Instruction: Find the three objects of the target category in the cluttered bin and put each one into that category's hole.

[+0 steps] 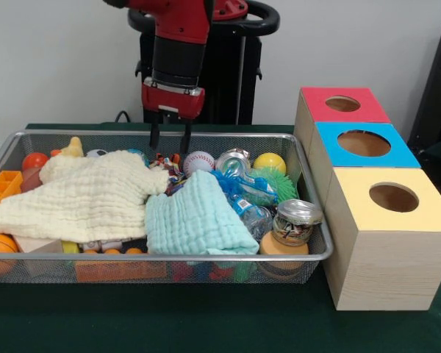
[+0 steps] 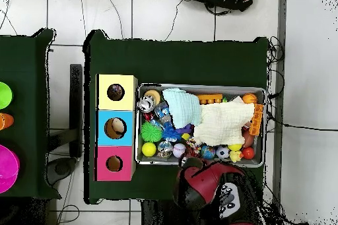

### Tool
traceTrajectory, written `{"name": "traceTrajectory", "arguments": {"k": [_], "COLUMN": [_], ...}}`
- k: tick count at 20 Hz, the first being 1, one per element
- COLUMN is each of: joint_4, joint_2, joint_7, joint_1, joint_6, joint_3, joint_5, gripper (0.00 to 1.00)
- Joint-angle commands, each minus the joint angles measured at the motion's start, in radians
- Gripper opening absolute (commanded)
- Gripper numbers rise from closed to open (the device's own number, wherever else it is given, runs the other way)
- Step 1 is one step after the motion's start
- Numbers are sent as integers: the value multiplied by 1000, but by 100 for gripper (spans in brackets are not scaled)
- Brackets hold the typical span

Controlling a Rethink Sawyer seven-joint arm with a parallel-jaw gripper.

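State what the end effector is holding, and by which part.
Nothing. The end effector hangs open above the bin's far edge, its fingers apart with empty space between them.

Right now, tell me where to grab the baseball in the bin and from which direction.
Take the baseball across its round middle, coming straight down from above. Its top is bare, while a can and toys crowd its sides and the bin wall stands close behind. The claw hangs open just beside it.

Dark green table (image 1: 206, 323) carries a wire-mesh bin (image 1: 309, 259) packed w/ clutter, and, just beside it, three wooden boxes in a row: yellow-topped (image 1: 386, 246), blue-topped (image 1: 336, 165), red-topped (image 1: 317, 107).
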Motion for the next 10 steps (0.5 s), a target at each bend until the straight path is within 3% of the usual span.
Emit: {"name": "traceTrajectory", "arguments": {"k": [1, 6, 10], "joint_4": [-102, -114, -115], "joint_2": [91, 119, 128], "joint_7": [72, 30, 26], "joint_1": [6, -65, -65], "joint_6": [-120, -197, -217], "joint_3": [2, 52, 48], "joint_5": [84, 42, 51], "gripper": [100, 100, 100]}}
